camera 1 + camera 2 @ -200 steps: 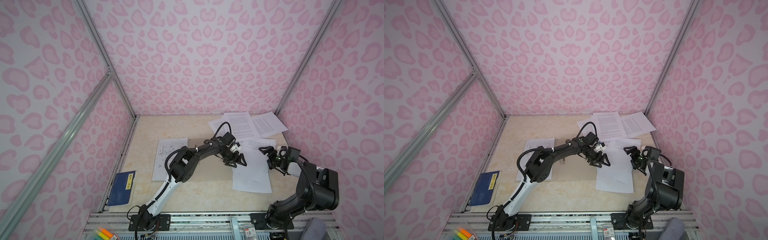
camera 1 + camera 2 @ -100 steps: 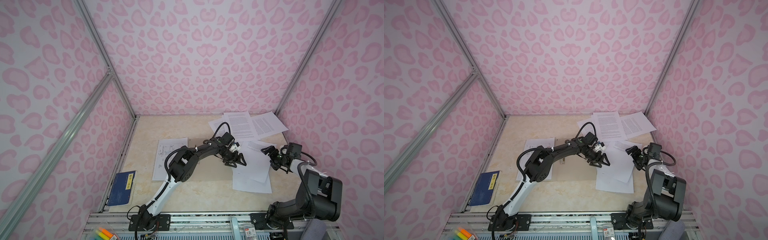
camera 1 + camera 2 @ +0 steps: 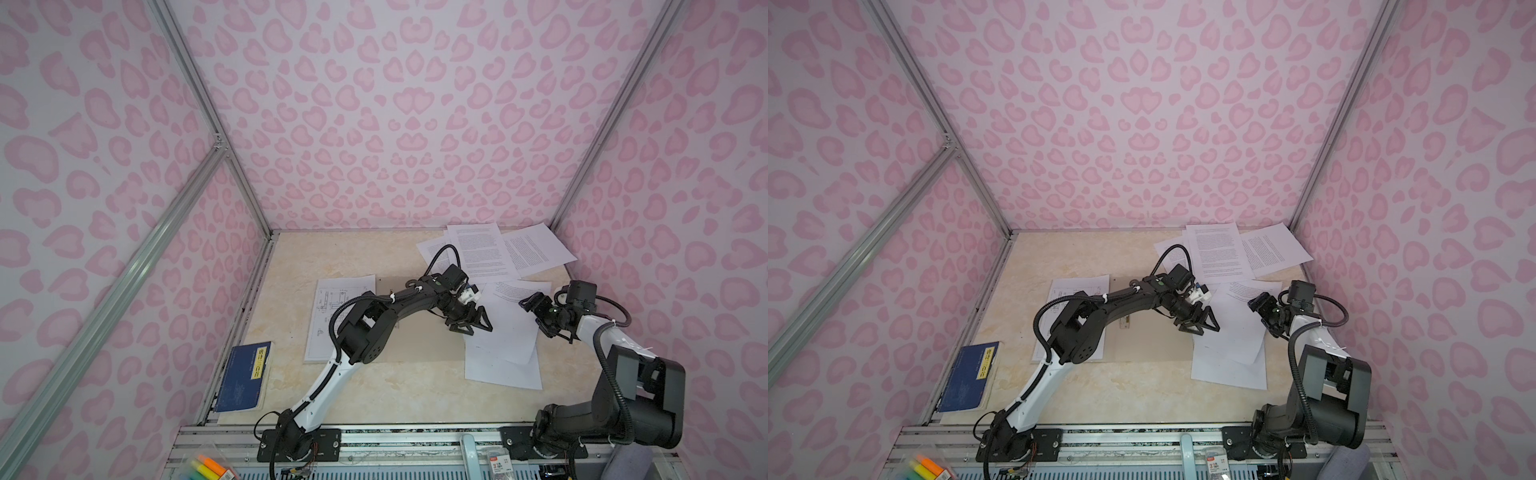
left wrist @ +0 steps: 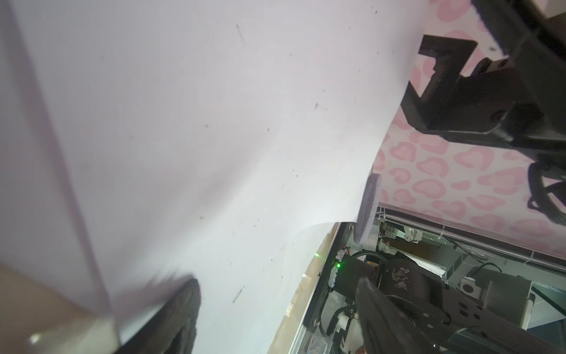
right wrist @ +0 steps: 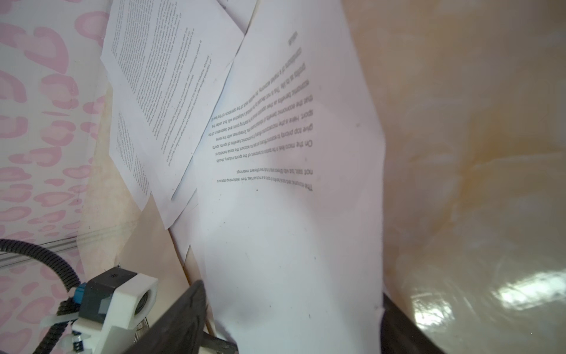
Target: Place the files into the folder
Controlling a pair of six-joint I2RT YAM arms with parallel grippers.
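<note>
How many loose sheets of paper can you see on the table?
6: three printed sheets overlapping at the back right; a text sheet over a blank sheet right of centre; a drawing sheet at the left. Others may lie hidden underneath.

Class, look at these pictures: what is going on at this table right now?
Two robot arms are working on getting loose sheets into the grey-beige folder. The left pincer and the right pincer, both open, sit at opposite edges of a printed sheet by the folder's right edge. More printed sheets lie at the back.
</note>
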